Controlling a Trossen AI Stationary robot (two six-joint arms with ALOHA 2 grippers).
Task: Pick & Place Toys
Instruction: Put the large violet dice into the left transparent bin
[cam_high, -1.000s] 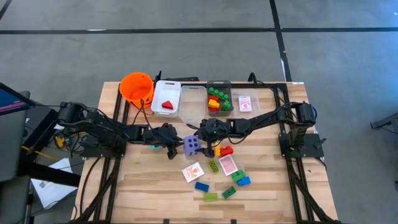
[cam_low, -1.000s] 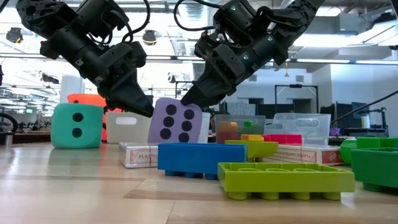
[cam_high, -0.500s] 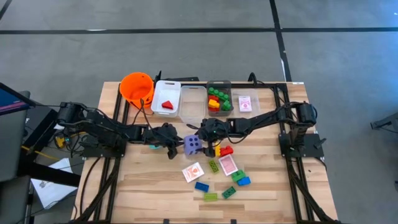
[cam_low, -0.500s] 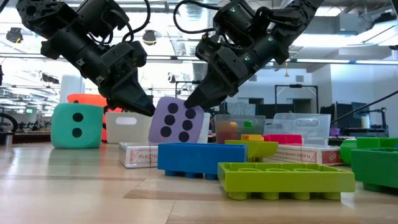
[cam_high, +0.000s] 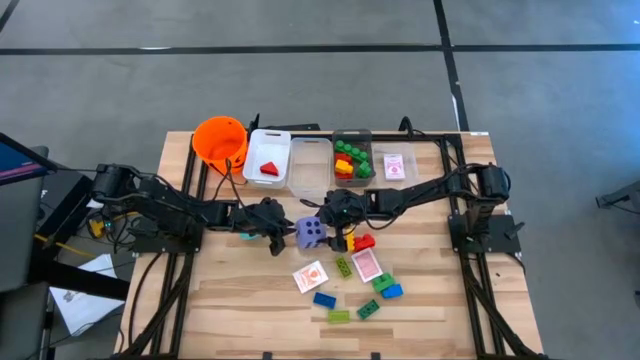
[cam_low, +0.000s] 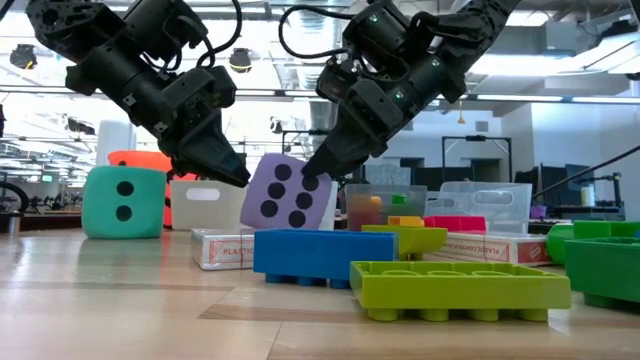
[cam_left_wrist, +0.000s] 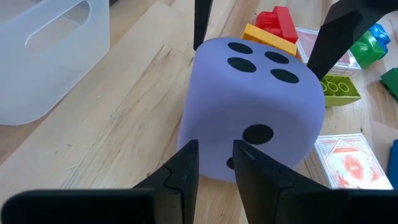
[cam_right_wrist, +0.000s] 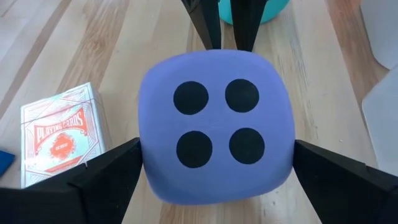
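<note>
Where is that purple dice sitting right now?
The purple dice sits mid-table in the high view, between the left gripper and the wide-open right gripper, whose fingers flank it, just beside the red and yellow bricks.

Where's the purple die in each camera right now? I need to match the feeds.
High view: purple die at table centre, between the two arms.
Low view: purple die centre, tilted, behind the blue brick.
Left wrist view: purple die fills the centre, just past the left fingers.
Right wrist view: purple die centre, between the wide right fingers, four-dot face showing.
Shared landmark: the teal die beside it.
</note>
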